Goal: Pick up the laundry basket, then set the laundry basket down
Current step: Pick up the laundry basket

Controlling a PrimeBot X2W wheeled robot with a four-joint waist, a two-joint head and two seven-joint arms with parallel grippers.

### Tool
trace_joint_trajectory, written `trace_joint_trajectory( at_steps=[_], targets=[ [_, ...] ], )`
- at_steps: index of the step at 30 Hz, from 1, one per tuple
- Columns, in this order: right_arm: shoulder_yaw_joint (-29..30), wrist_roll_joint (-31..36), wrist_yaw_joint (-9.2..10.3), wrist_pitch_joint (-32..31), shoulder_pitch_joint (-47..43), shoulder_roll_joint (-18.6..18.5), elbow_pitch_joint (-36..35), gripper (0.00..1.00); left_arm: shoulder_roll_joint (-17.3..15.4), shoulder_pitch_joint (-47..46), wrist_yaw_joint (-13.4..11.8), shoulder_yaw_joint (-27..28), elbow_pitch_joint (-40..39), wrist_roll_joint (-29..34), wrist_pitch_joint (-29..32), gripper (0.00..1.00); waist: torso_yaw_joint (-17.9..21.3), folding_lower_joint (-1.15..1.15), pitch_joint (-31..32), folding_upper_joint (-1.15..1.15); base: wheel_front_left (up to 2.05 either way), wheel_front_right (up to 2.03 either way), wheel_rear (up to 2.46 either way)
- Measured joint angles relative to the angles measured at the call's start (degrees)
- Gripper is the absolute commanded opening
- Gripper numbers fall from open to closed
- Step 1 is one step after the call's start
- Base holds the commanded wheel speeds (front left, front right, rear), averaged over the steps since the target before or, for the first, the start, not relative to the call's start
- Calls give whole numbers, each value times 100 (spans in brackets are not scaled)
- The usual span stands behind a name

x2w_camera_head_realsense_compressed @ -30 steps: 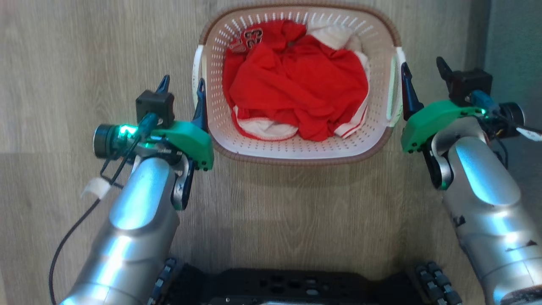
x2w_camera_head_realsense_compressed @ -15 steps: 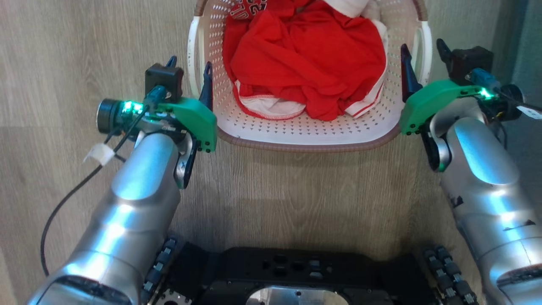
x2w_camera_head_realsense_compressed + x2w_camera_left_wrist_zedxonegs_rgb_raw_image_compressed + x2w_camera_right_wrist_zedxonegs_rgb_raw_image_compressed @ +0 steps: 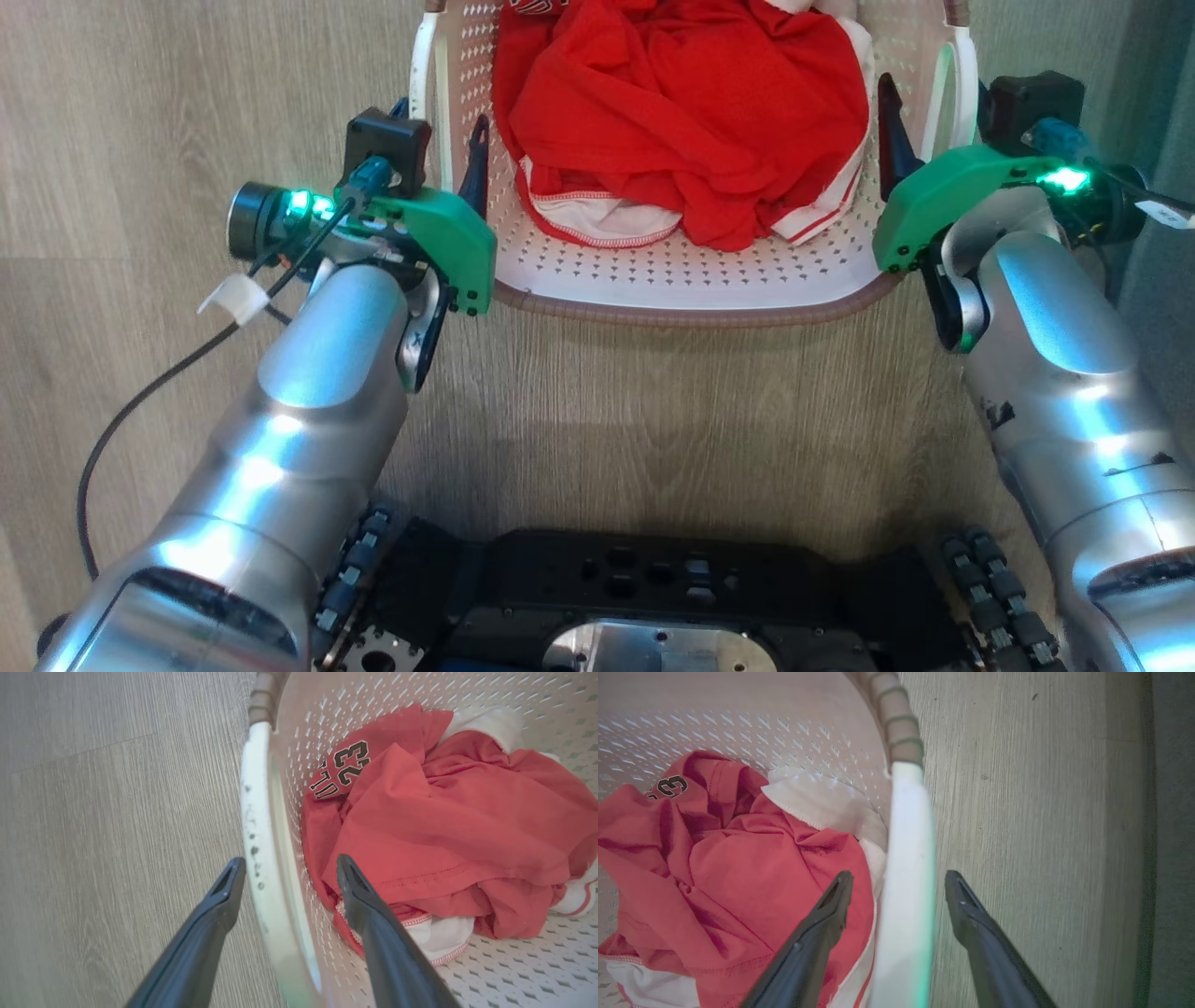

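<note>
Straddling both handles right now: left claw (image 3: 289, 863) is gaping wide w/ the left handle (image 3: 257, 826) sitting between its 2 fingers, inner finger inside the laundry basket (image 3: 691, 280), outer one outside, gripping nothing yet. Right claw (image 3: 899, 877) is doing the same on the right handle (image 3: 908, 858), also wide open and empty. Basket is sitting on the wood floor (image 3: 653, 420) directly in front of the robot base, between the 2 arms, far edge cut off at the top of the head view. Step in hand looks like pre-grasp, approx. ready to close. To do it well: closing both claws together so neither side is pushing the basket sideways, seating each handle deep between the fingers rather than at the tips, keeping the inner fingers from pinching cloth, then lifting both sides level so the load isn't tipping. Counts: 1 basket, 2 handles, 2 claws w/ 2 fingers each, 1 red jersey (image 3: 691, 103) marked 23, plus white cloth (image 3: 817, 802); can't tell if that's 1 or more pcs.
</note>
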State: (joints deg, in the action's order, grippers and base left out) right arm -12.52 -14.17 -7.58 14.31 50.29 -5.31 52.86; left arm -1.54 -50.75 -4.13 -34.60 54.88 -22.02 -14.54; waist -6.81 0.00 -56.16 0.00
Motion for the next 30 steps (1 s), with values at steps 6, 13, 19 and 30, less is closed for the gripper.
trace_joint_trajectory(
  at_steps=[6,13,19,30],
  targets=[
    [-19,0,0,0,-1,26,22,100,2,-121,-19,-198,102,-100,0,100,36,0,-10,0,0,0,0],
    [32,44,0,0,-1,45,21,73,2,-135,-43,-417,185,-272,1,89,32,0,-37,0,0,0,0],
    [176,108,0,9,3,90,46,0,5,-186,-79,-582,288,-434,1,0,5,0,-14,0,0,0,0],
    [255,135,0,26,46,112,315,0,8,-193,-178,-846,322,-689,2,0,-18,0,131,0,0,0,0]
  ],
)
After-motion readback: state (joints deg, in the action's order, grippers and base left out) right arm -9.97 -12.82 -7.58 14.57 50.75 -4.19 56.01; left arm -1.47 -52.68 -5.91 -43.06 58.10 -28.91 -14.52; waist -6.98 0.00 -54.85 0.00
